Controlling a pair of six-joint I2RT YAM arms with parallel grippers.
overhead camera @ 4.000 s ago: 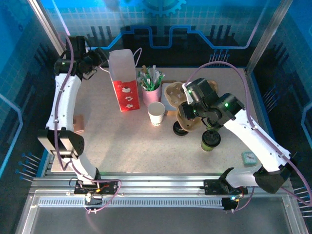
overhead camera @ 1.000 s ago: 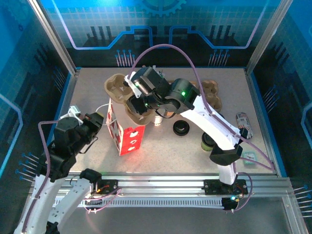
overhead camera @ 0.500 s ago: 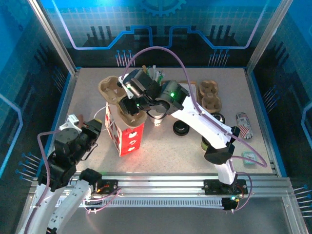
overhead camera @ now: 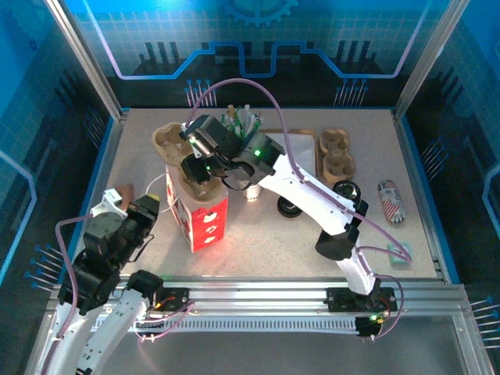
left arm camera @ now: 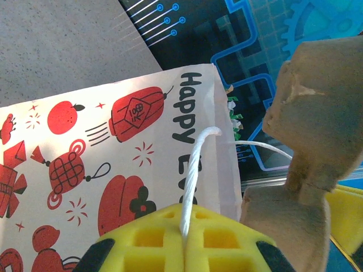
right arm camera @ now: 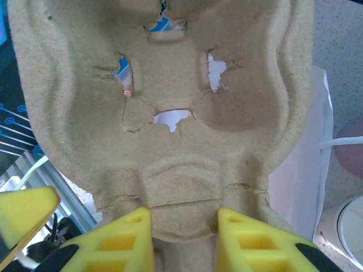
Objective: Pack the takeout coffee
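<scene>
Cool, even light falls from above in the overhead view; soft shadows lie on the tabletop (overhead camera: 258, 242); both wrist views are bright, slightly blurred along the bottom.

Plain white paper cup (overhead camera: 251, 193), upright, partly hidden

- The left gripper (left arm camera: 184, 241) sits at the bottom centre of the frame. Its two yellow fingers (left arm camera: 150, 241) are pinched together on a white cord handle (left arm camera: 195, 164) that rises from between them.
- The cord runs up to the top edge of a paper bag (left arm camera: 113, 141) filling the left and middle. The bag is white, printed with red lanterns, knots and fruit, with black lettering starting "HAPPY" near its right edge.
- A second strand of cord (left arm camera: 264, 146) runs rightward from that edge.
- A brown pulp cup carrier (left arm camera: 309, 102) stands tall at the right, just beside the bag.
- A grey speckled table (left arm camera: 57, 39) shows at upper left, and a blue circuit-patterned wall (left arm camera: 244, 34) at upper centre.
</scene>
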